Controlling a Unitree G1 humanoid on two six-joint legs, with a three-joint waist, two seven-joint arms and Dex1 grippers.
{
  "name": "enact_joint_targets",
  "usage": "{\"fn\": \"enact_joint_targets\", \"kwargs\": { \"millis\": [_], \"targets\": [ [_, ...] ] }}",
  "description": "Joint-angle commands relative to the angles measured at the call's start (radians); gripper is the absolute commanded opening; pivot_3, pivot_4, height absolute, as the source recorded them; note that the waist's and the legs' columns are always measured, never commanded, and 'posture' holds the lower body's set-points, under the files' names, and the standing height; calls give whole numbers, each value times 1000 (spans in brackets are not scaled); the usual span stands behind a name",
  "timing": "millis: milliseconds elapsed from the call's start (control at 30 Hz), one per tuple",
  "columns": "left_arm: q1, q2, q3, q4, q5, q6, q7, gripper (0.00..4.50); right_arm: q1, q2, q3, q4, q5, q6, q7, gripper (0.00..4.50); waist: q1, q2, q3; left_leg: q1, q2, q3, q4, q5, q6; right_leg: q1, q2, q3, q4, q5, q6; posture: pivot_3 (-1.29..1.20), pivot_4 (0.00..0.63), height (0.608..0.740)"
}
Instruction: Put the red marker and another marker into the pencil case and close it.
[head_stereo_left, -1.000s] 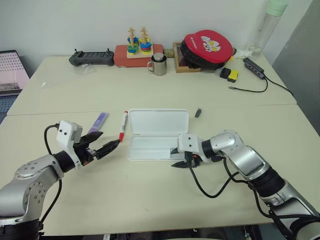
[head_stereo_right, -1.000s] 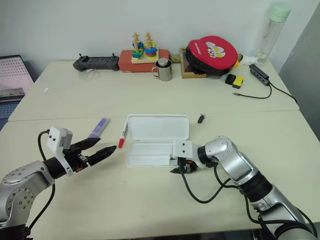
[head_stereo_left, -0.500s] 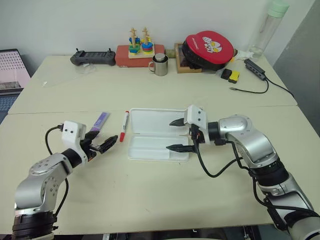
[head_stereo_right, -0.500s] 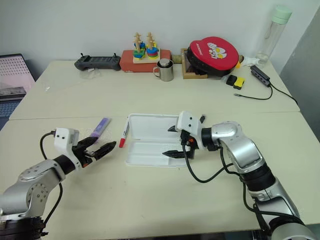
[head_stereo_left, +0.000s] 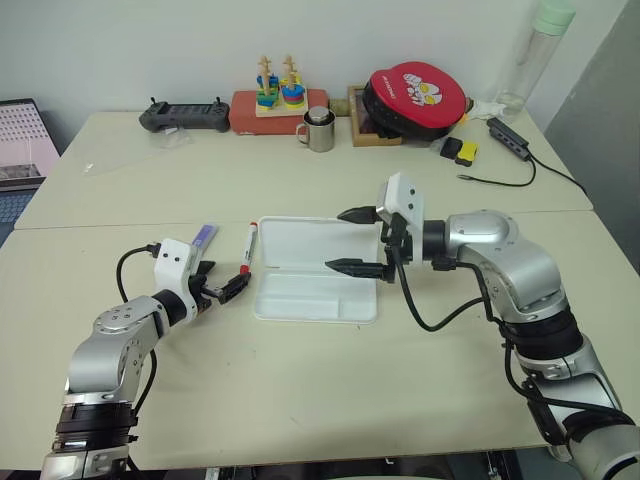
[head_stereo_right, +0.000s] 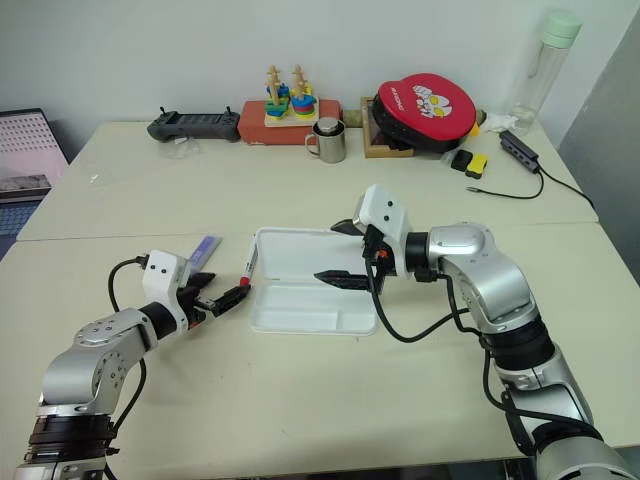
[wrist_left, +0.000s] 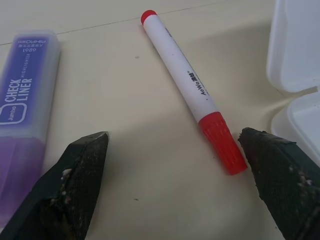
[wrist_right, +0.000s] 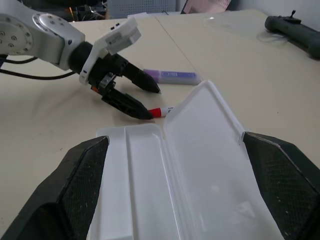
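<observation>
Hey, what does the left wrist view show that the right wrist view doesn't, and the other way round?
Left wrist view alone: the print on the red marker and on the purple highlighter. Right wrist view alone: the open left gripper reaching toward the red marker, most of the open pencil case, and a black controller far back. Both share the two markers lying apart on the table.

You have two cream desks (head_stereo_left: 300, 400) butted together, a seam running across between them. A plain white wall (head_stereo_left: 150, 50) stands behind the far edge, evenly lit. At the far right corner a grey panel (head_stereo_left: 600, 120) rises beside the desk. At the far left edge a pink screen (head_stereo_left: 25, 135) shows.
</observation>
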Motion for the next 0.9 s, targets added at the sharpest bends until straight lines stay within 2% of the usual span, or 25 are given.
{"fn": "enact_joint_targets", "kwargs": {
  "millis": [33,67,100,133,700,767,900],
  "targets": [
    [-20,-6,-7,21,21,-25,0,4500,-19,-4,-24,-41,26,-3,-13,4473,0,0,0,0,0,0,0,0,0,0,0,0,0,0,0,0,150,740],
    [-22,-9,-7,26,22,-30,-2,4500,-20,-4,-26,-40,28,-4,-15,4473,0,0,0,0,0,0,0,0,0,0,0,0,0,0,0,0,150,740],
    [-24,-11,-7,30,24,-34,-4,4120,-21,-4,-29,-40,30,-5,-18,4500,0,0,0,0,0,0,0,0,0,0,0,0,0,0,0,0,150,740],
    [-25,-13,-7,33,24,-38,-6,4032,-23,-4,-33,-39,32,-6,-21,4500,0,0,0,0,0,0,0,0,0,0,0,0,0,0,0,0,150,740],
    [-51,-25,-7,63,30,-69,-5,684,-68,28,-109,-87,192,55,-67,4500,0,0,0,0,0,0,1,0,0,0,0,0,0,0,0,0,150,740],
    [-54,-22,-9,66,45,-77,4,456,-70,22,-108,-83,201,66,-66,4500,0,0,0,0,0,0,1,0,0,0,0,0,0,0,0,0,150,740],
    [-67,-29,2,84,63,-89,33,424,-75,12,-109,-79,217,70,-63,4500,0,0,0,0,0,0,1,0,0,0,0,0,0,0,0,0,150,740]
  ]
}}
